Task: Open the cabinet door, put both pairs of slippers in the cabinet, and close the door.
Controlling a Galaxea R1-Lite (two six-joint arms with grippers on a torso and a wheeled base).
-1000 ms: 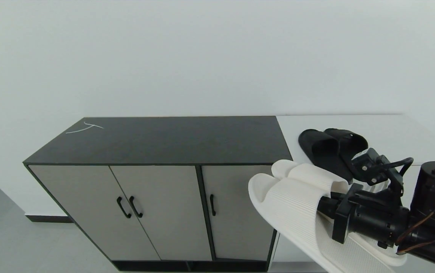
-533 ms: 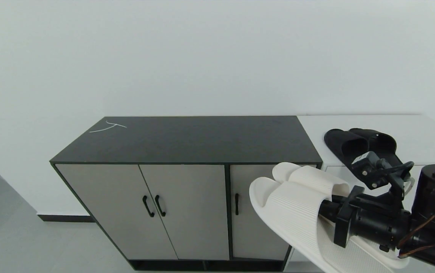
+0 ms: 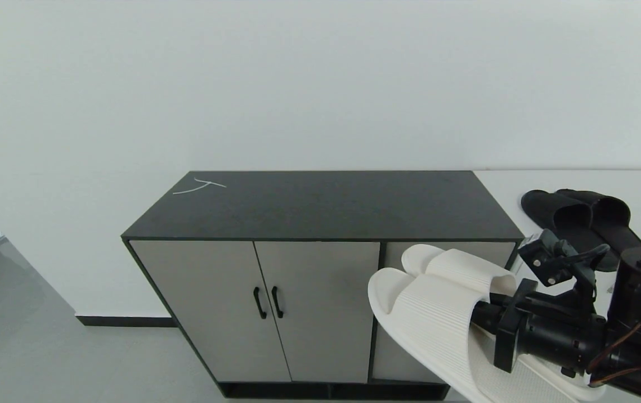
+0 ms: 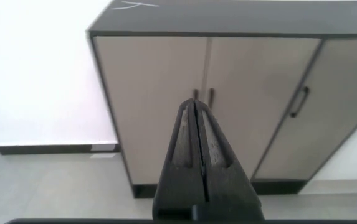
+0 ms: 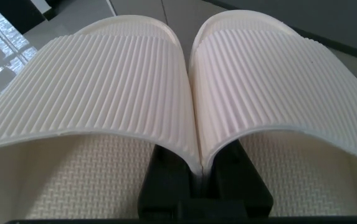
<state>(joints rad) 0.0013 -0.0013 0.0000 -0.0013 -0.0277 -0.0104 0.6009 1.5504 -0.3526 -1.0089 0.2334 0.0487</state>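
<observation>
White slippers [image 3: 438, 302] side by side, inner straps pinched in right claw [image 5: 198, 175]; left claw [image 4: 194, 115] closed, empty.

The left gripper [image 4: 195, 112] has its 2 fingers pressed together, and the right gripper [image 5: 197, 169], on a low arm, clamps 2 white slippers [image 5: 122, 81].

Closed black-topped cabinet [image 3: 320, 207], white ribbed slippers [image 3: 438, 313] together midair, black slippers [image 3: 572, 212] beside it

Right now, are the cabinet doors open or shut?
Shut. All three doors sit flush in the cabinet front, handles facing out; no gap or interior shows in the head or left wrist view.
</observation>
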